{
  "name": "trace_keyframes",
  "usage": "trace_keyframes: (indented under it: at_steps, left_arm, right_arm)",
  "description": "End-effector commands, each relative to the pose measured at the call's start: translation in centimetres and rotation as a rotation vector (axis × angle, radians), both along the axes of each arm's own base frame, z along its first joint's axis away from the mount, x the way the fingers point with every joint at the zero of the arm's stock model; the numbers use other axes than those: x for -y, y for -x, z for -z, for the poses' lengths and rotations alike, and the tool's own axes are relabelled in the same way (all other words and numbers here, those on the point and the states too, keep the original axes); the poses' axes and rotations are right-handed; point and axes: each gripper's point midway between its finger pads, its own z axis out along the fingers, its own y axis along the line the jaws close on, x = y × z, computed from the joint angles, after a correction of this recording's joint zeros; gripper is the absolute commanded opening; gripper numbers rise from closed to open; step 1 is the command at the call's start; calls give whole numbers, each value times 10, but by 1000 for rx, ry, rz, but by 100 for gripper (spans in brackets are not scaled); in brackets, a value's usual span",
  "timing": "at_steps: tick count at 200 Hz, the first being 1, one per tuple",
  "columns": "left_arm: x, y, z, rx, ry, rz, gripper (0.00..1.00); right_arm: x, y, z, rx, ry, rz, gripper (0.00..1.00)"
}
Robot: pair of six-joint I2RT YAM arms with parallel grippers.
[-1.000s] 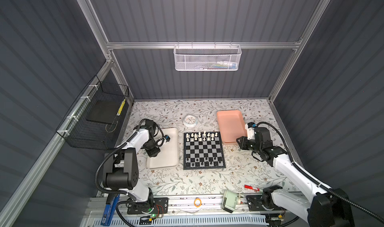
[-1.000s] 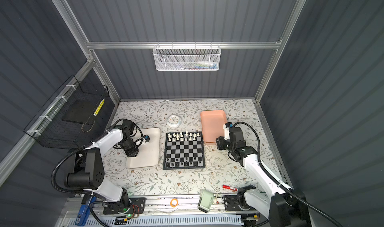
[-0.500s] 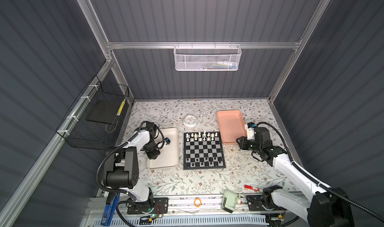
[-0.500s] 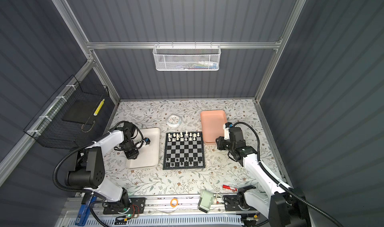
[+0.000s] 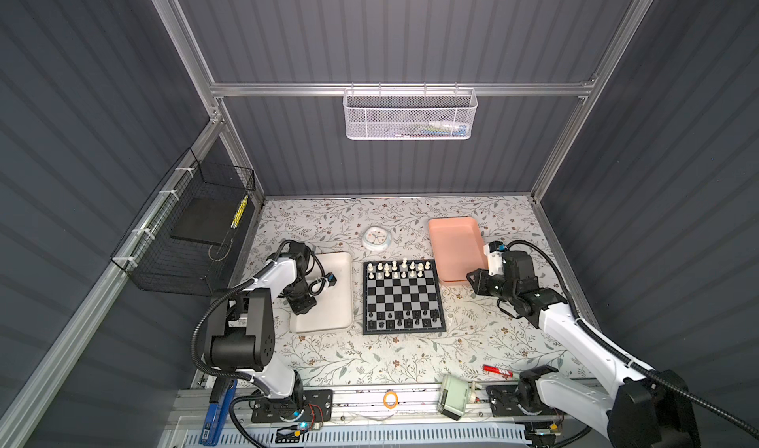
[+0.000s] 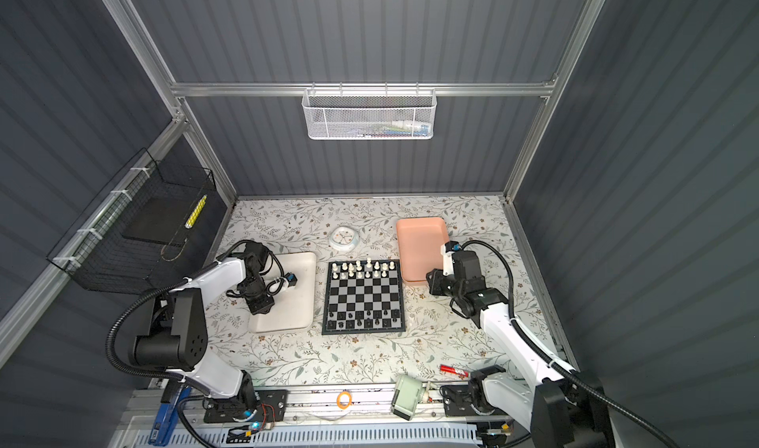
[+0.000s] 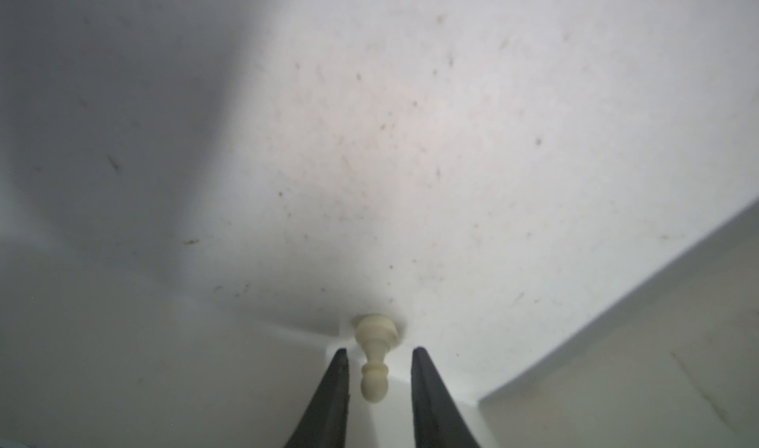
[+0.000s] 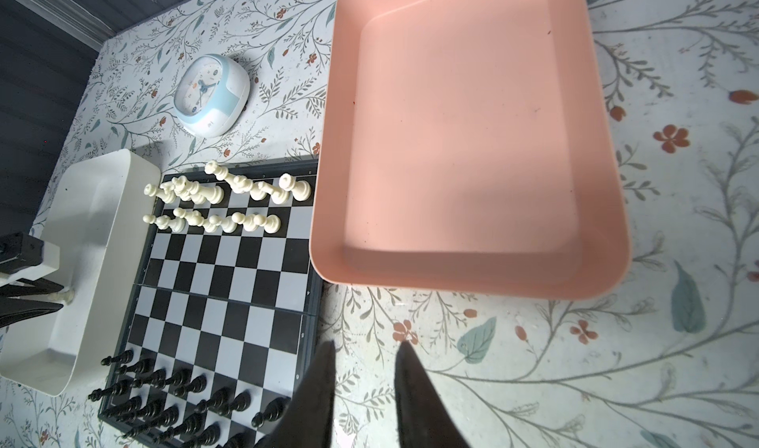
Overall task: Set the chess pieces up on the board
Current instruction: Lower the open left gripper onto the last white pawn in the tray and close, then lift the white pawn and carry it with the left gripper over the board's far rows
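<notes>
Reaching down into the white tray [image 5: 336, 327], the left pincer [image 7: 380, 378] straddles a cream-white pawn [image 7: 374, 357] that stands upright in a corner of the tray; its two dark fingers [image 7: 334, 400] flank the pawn with a gap showing on each side, so the jaws are parted and grasp nothing. In both top views this arm hangs over the tray's left part, just left of the board [image 5: 402, 298].

On the board's far two rows stand the cream-white chess pieces [image 8: 230, 197]; black pieces [image 8: 172, 392] fill the two near rows, and the middle squares are bare.

Right of the board, the right pincer [image 8: 363, 368] hovers over the flowered desk [image 5: 369, 359], beside the near edge of the pink tray [image 8: 468, 279], jaws slightly parted and holding nothing. A small clock [image 8: 211, 94] sits beyond the board's far edge.
</notes>
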Motion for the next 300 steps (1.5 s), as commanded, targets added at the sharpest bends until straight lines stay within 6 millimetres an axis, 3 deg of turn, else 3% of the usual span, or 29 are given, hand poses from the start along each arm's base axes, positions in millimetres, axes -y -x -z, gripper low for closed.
trace_keyframes:
  at_steps: [1, 67, 118, 179, 216, 245, 300]
  left_arm:
    - [-2, 10, 4, -48, 1, 50, 26]
    - [-3, 8, 1, -42, -1, 52, 21]
    - [-3, 7, -1, -37, -3, 49, 9]
    - [0, 1, -11, -29, 16, 29, 7]
    - [13, -15, -32, 1, 65, 4, 8]
    - [25, -22, -37, 20, 59, 37, 8]
    - [78, -43, -53, 60, 77, 127, 8]
  right_arm:
    - [-2, -4, -8, 24, -9, -9, 29]
    - [-2, -5, -8, 23, -12, -9, 29]
    - [-2, -4, -7, 23, -11, -10, 29]
    - [-2, -4, -6, 20, -14, -9, 29]
    - [-4, -5, -7, 24, -20, -11, 29]
    - [-4, -5, -7, 23, -23, -13, 28]
    - [-4, -6, -10, 31, -21, -13, 28]
